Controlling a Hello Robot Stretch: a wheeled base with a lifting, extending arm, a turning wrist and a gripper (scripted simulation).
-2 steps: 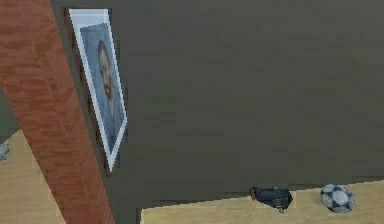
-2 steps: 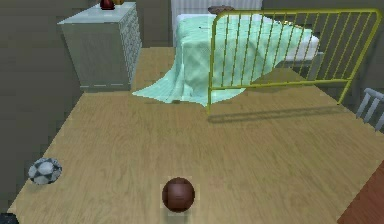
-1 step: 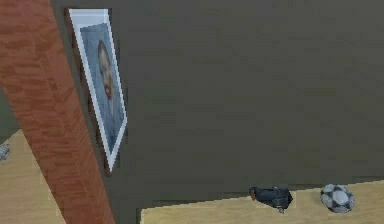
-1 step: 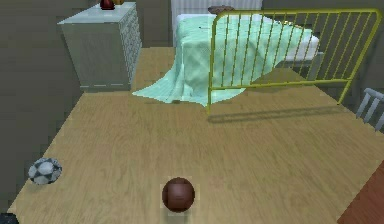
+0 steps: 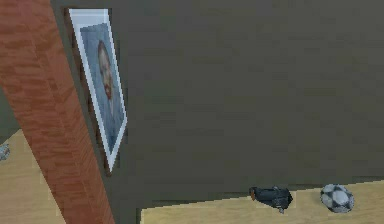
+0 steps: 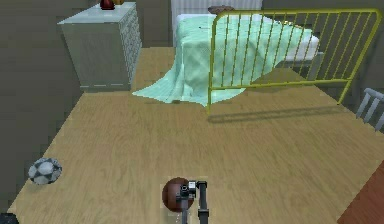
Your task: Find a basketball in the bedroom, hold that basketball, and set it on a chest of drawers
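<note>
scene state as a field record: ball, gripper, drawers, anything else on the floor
basketball: brown-orange basketball, arm side view's bottom middle, at the gripper's far end
gripper: gripper, cannot tell whether it holds the ball
target: pale grey chest of drawers, upper left, red thing on top
bed: bed with green cover, yellow rail at its foot
floor: black-and-white ball, lower left
wall: framed picture, forward view

You can't identify the dark lump (image 5: pixel 270 197) at the floor's (image 5: pixel 200 213) far edge. The top edge cuts the red thing (image 6: pixel 108 5) on the chest of drawers (image 6: pixel 100 45); the right edge cuts a white slatted piece (image 6: pixel 372 104).
</note>
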